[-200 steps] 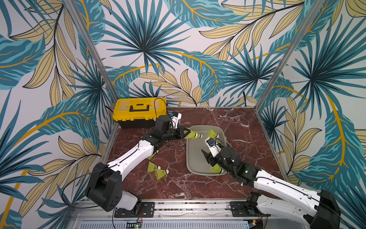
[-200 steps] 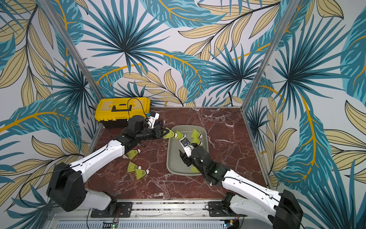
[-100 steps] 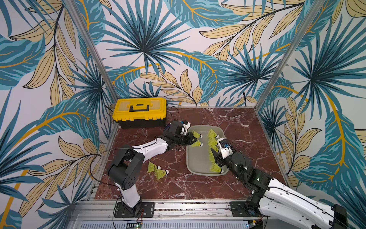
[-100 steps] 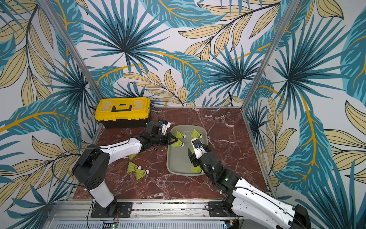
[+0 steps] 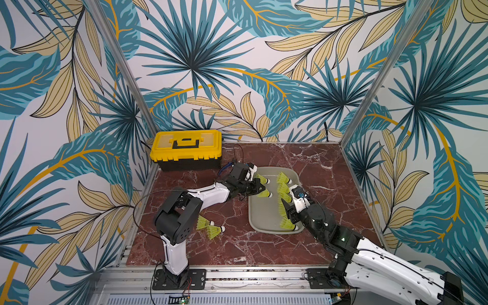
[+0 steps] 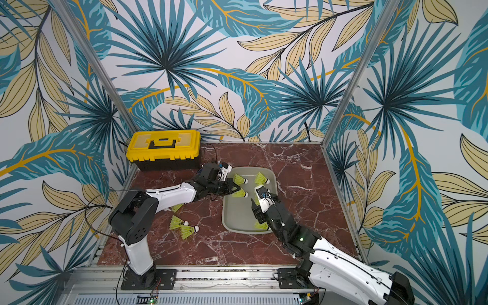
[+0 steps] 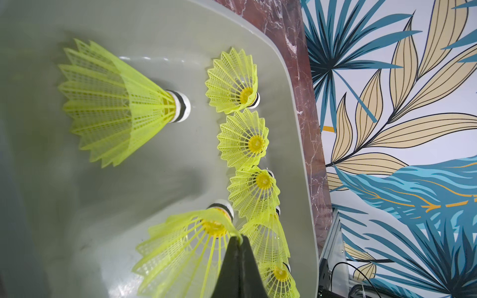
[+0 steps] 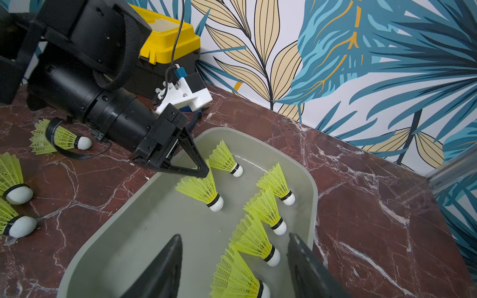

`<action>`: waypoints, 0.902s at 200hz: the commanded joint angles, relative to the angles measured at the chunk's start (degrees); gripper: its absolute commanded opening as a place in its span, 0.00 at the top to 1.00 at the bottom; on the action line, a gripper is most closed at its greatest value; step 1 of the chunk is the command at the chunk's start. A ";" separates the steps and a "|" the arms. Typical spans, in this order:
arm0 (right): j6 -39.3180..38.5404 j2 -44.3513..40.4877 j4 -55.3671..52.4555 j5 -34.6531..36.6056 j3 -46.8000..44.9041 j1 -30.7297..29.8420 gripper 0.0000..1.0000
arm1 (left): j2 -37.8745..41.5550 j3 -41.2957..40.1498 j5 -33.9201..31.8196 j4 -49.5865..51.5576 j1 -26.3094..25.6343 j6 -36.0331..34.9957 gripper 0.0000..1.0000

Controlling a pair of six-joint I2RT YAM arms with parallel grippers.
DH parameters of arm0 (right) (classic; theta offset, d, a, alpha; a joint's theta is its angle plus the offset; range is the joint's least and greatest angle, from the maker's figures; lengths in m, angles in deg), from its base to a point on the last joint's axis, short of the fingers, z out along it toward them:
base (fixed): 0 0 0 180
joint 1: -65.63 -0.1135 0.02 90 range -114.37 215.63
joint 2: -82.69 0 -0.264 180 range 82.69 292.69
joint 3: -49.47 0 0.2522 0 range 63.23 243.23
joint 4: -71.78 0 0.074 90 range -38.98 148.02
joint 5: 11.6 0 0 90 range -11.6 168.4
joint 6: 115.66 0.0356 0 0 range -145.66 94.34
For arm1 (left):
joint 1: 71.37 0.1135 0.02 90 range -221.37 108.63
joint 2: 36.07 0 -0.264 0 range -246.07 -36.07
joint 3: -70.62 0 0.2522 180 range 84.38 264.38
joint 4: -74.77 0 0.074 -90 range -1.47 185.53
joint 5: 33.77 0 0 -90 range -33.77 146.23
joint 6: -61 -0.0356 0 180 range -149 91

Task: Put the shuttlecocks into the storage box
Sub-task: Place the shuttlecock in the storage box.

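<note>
**One more shuttlecock goes into the storage box**

My left gripper (image 8: 205, 173) is pinched tight on the skirt rim of one shuttlecock (image 8: 201, 189). Its cork points down at the far left floor of the storage box (image 8: 313, 196), so I judge it should settle gently once released. My right gripper (image 8: 235, 235) hangs parted and empty above the row along the box's right side. Three loose shuttlecocks (image 6: 179, 222) lie on the desk (image 6: 290, 171), left of the box.

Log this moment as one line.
left gripper: shut on shuttlecock skirt, over storage box | right gripper: open, empty, above storage box | three shuttlecocks on table
</note>
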 commanded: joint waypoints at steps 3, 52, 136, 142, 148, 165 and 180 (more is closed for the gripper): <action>1.12 -0.13 0.18 0.80 -1.43 -0.09 0.35 | -1.16 3.53 -0.89 -1.37 -0.19 0.20 1.00; 1.00 -0.14 0.17 0.87 -1.49 -0.07 0.35 | -2.99 5.10 -2.69 -0.57 -0.14 -0.04 1.00; 0.87 -0.13 0.40 1.34 -1.87 -0.04 0.35 | -5.00 6.32 -3.06 0.12 -0.17 0.29 1.00; 0.87 -0.13 0.40 1.35 -1.87 -0.01 0.35 | -5.03 6.40 -3.21 0.16 -0.17 0.33 1.00; 0.80 -0.13 0.53 1.35 -1.87 -0.02 0.35 | -5.21 6.49 -3.34 0.23 -0.19 0.33 1.00; 0.87 -0.04 0.68 1.39 -1.87 0.00 0.35 | -5.45 6.62 -3.86 0.47 -0.17 0.27 1.00; 0.76 0.04 0.65 1.42 -1.87 -0.11 0.35 | -5.65 6.70 -4.43 0.92 -0.17 0.10 1.00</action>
